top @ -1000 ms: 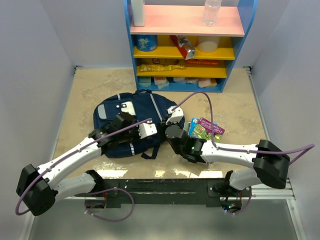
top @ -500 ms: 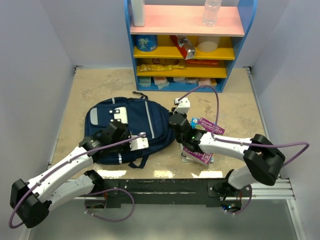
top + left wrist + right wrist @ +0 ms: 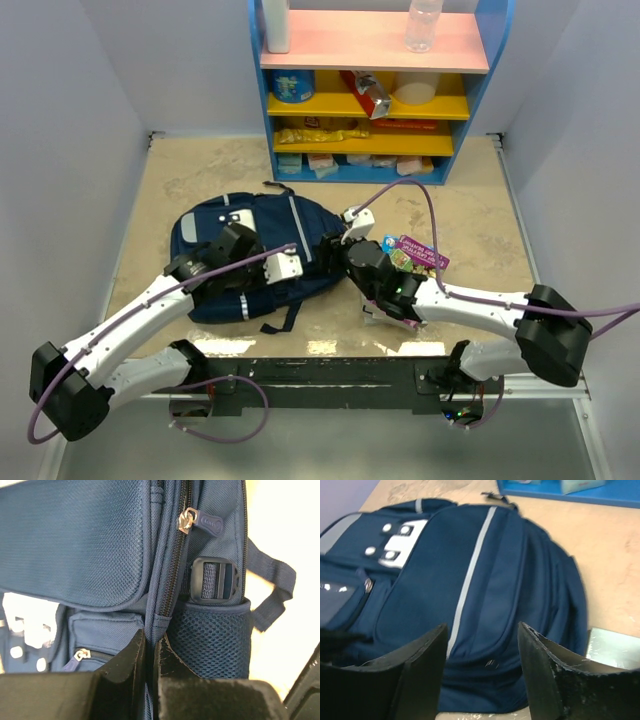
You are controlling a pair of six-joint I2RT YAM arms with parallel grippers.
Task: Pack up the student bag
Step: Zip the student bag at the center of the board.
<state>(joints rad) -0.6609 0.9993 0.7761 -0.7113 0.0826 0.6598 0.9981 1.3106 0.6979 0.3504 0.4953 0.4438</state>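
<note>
Backpack [image 3: 250,240] lies flat, left of centre on the table [image 3: 480,200]. Its near part is hidden under the left arm [image 3: 140,320], and its contents cannot be seen. Left gripper [image 3: 150,652] is pinched tight on a backpack seam. Right gripper [image 3: 481,630] is spread wide and empty over the backpack's right edge. The far shelf [image 3: 478,120] holds packets [image 3: 320,130] and a can [image 3: 292,85].

One navy backpack [image 3: 310,235] lies before us, met by two robot arms, the left arm [image 3: 140,315] and the right arm [image 3: 470,300]. Behind the backpack we count one shelf unit [image 3: 350,45], one clear bottle [image 3: 423,25] and one blue can [image 3: 293,85]. Right of it lie several colourful booklets [image 3: 418,255].
</note>
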